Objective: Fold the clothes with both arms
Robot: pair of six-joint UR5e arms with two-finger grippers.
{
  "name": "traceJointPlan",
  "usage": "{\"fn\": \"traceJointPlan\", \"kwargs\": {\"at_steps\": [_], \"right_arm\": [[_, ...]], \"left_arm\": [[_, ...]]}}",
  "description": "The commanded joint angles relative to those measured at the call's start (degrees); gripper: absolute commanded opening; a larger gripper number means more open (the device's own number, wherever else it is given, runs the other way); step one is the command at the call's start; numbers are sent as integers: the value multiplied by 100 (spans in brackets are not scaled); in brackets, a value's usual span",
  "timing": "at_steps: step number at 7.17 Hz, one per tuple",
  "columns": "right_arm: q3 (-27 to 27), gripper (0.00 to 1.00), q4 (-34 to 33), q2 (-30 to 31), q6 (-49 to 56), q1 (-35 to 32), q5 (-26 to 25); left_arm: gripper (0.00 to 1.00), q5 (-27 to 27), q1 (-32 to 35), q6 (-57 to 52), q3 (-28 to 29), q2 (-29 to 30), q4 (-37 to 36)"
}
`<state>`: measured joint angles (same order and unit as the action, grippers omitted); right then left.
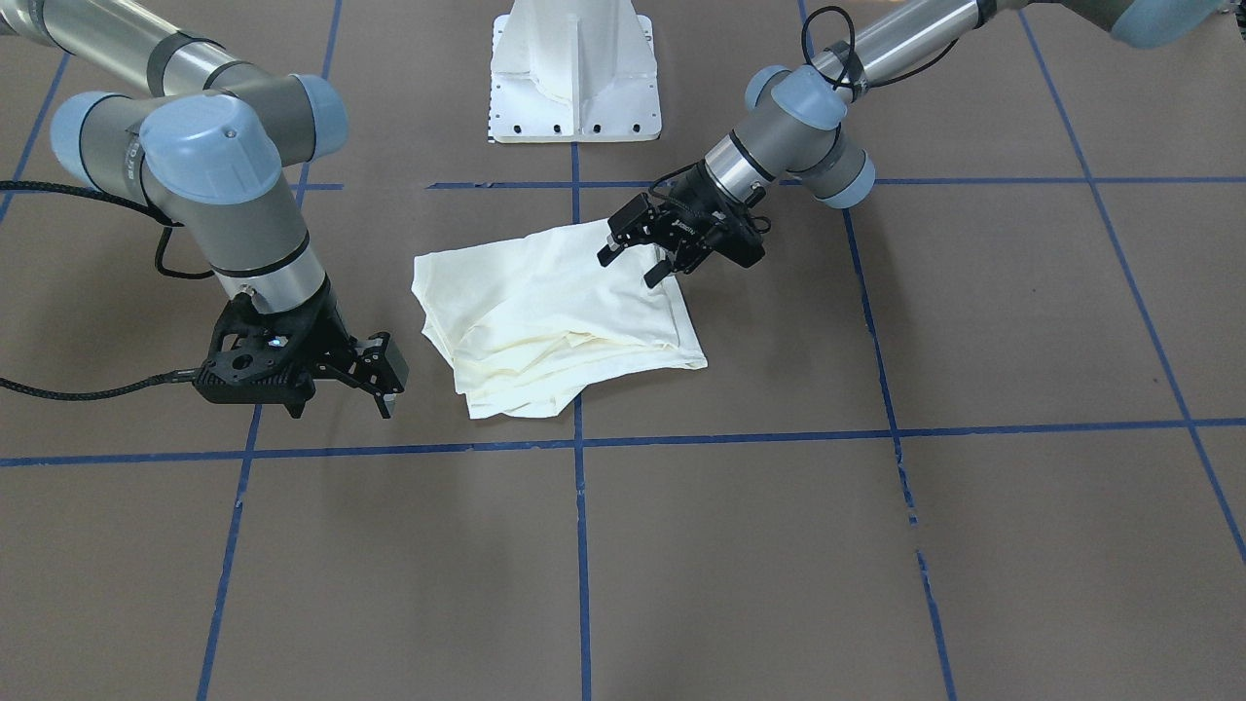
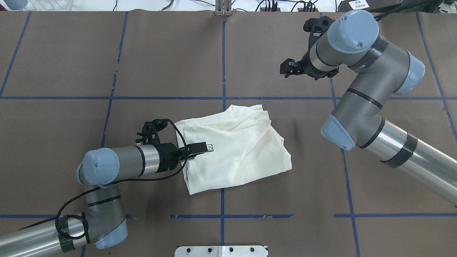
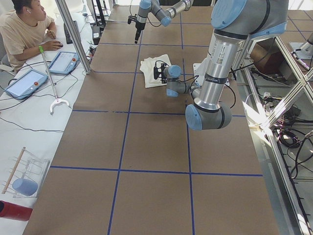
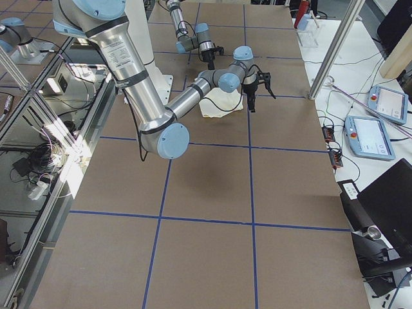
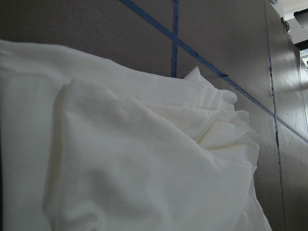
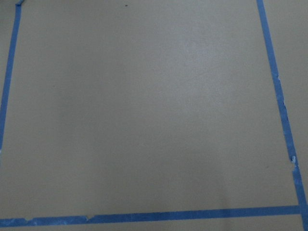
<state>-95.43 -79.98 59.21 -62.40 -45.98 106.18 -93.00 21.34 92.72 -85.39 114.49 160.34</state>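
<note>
The clothes [image 1: 555, 312] lie as a crumpled, folded cream bundle near the table's middle [image 2: 235, 150], plain side up, with no print showing. My left gripper [image 1: 633, 265] hovers open over the bundle's edge nearest the robot base, with its fingers [image 2: 201, 147] low over the cloth and nothing clamped between them. The left wrist view is filled with cream folds [image 5: 144, 159]. My right gripper [image 1: 387, 375] stands open above bare table, apart from the bundle on its far side [image 2: 286, 69]. Only brown table and blue tape show in the right wrist view.
Blue tape lines [image 1: 579, 443] grid the brown table. The white base pedestal [image 1: 574, 78] stands at the robot's edge. A seated person [image 3: 24, 29] and tablets [image 3: 63, 62] are off the table's far side.
</note>
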Motion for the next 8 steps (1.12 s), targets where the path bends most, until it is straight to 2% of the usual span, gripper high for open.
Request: {"fn": "traceJointPlan", "kwargs": {"at_steps": [1, 2, 3, 5, 7, 8], "right_arm": [[-2, 100, 0, 11, 0, 1, -1], [-28, 100, 0, 29, 0, 1, -1], [-55, 100, 0, 29, 0, 1, 16], [-177, 100, -9, 72, 0, 1, 43], [-187, 100, -9, 195, 9, 1, 43], [-204, 100, -18, 248, 96, 1, 52]], "left_arm": [[100, -120, 1, -114, -31, -5, -134], [100, -322, 62, -218, -187, -14, -430], [100, -393, 89, -585, -624, -23, -1147], [100, -718, 247, -1210, -1792, -49, -3138], [100, -719, 370, -2112, -2462, 3, -5013], [100, -719, 518, -2692, -2605, 4, -5595]]}}
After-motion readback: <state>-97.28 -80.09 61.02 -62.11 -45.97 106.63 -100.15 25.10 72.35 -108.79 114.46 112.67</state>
